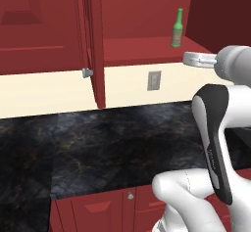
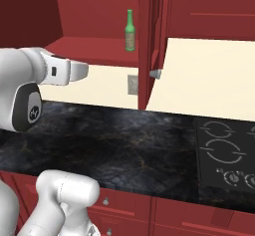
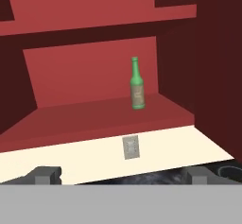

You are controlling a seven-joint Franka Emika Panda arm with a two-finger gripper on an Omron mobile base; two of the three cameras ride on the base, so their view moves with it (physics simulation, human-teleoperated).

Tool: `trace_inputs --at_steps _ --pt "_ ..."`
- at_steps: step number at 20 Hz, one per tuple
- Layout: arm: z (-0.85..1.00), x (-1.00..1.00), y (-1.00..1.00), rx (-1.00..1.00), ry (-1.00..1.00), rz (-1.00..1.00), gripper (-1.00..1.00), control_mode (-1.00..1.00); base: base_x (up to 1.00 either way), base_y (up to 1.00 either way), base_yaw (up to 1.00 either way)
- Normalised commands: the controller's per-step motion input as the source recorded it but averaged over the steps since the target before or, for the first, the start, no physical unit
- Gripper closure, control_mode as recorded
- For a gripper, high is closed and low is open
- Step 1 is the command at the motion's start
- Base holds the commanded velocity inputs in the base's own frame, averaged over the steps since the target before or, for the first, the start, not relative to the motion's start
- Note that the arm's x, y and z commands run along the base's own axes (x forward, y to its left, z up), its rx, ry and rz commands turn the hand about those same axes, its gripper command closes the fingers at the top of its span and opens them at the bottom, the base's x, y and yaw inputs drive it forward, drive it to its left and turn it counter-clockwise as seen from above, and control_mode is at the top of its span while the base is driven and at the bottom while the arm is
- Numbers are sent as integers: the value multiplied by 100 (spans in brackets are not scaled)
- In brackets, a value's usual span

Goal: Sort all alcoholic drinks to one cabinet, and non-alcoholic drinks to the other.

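Green glass identifies the one task item on show: a slim bottle [image 3: 136,84] with a long neck and a pale label, standing upright on the lower shelf [image 3: 94,112] of the open red wall cabinet [image 1: 142,11]. In the hand view the bottle sits toward the right half of the shelf, set back from the front edge and clear of the right side wall. In the left base view it stands near the right end of the shelf; in the right base view it stands just left of the open cabinet door [image 2: 149,41].

The tool [image 3: 120,175] is fully open and holds nothing. Its two dark fingertips [image 3: 46,175] rise at the bottom corners of the hand view, wide apart, with the shelf and bottle between and beyond them. The tool is well apart from the bottle and makes no contact with the shelf or cabinet.

Below the shelf, a cream wall panel carries a grey outlet plate [image 3: 131,147], almost directly under the bottle. The bench [image 1: 98,143] is a dark marbled slab running beneath the cabinet, with red drawer fronts [image 1: 98,209] under its front edge. A black cooktop [image 2: 226,153] with ring markings and knobs is set into the bench at the right of the right base view. The open door carries a small grey knob [image 2: 155,73] near its lower corner.
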Motion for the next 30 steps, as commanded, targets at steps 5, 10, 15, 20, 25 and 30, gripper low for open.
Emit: trace_inputs --at_steps 5,10,15,20,25,30 --pt "0 0 0 0 0 0 -100 100 -38 -1 0" --pt "0 0 0 0 0 0 -100 100 -53 -6 0" --pt "0 0 0 0 0 0 -100 100 -48 -7 0" --pt "0 0 0 0 0 0 -100 100 -48 -17 0" --pt "0 0 0 0 0 0 -100 100 -64 -18 0" --pt "0 0 0 0 0 0 -100 100 -67 -21 0"
